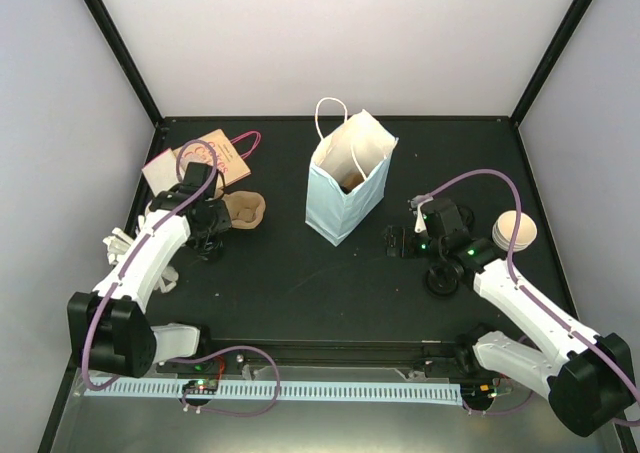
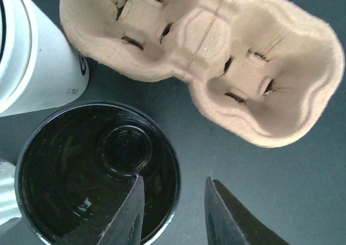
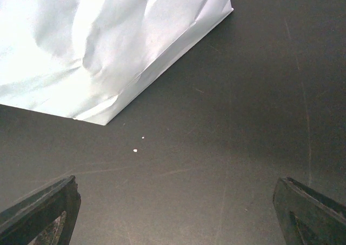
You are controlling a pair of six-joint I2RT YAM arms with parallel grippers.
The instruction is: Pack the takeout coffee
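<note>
Overhead, my left jaws are buried under my own left arm (image 1: 150, 253), unreadable there. The wrist camera settles it: left jaws part-way apart, straddling the rim of the black lid (image 2: 81, 164), one finger (image 2: 127, 218) over its hollow, the other (image 2: 232, 218) outside above the worktop (image 2: 292, 180). There's a sliver of gap either side of the rim, so released, nothing pinched. The lid's near edge is cut off by the frame. A white cup (image 2: 38, 55) is cropped at the left, with a dark mark on its wall too small to read.

Right jaws are flung wide, only their tips showing in the corners of the wrist view, gripping nothing, low beside a bottom corner of the paper bag (image 3: 108, 45).

That bag stands upright mid-worktop: pale blue, creased, white handles, mouth open. Something brown shows inside; what, I can't tell. The pulp carrier (image 2: 216, 61), tan, two wells with slotted bottoms, lies just beyond the lid, not touching it, left of the bag.

Open worktop runs between carrier and bag. By my right arm sit a black round piece (image 1: 440, 278), lost against the dark surface, and a tan-topped cup (image 1: 515, 231) near the right edge. A brown bag (image 1: 205, 158) with pink handles fills the far-left corner.
</note>
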